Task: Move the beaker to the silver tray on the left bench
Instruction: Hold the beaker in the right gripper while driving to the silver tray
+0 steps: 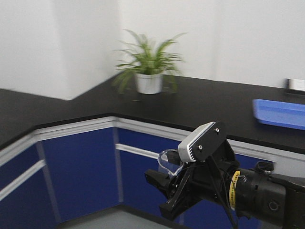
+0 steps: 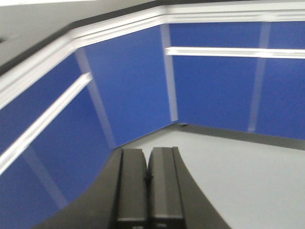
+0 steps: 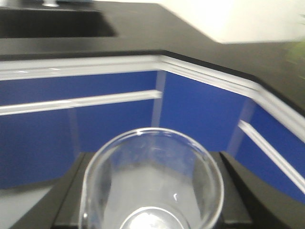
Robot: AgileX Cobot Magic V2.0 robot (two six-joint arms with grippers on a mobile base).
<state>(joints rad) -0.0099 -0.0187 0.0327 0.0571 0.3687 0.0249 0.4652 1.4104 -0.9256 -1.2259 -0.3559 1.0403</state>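
Beaker (image 3: 152,186) held in the air by the corner of the black bench (image 1: 200,102).
The right fingers (image 3: 240,191) are clamped on either side of the clear glass beaker, which hangs in front of the blue cupboard doors (image 1: 81,167), higher than the bench top and touching nothing else. The left fingers (image 2: 133,191) are pressed together with nothing between them. On the bench stand a potted plant (image 1: 148,82) and, well apart from it, a blue tray (image 1: 281,113).
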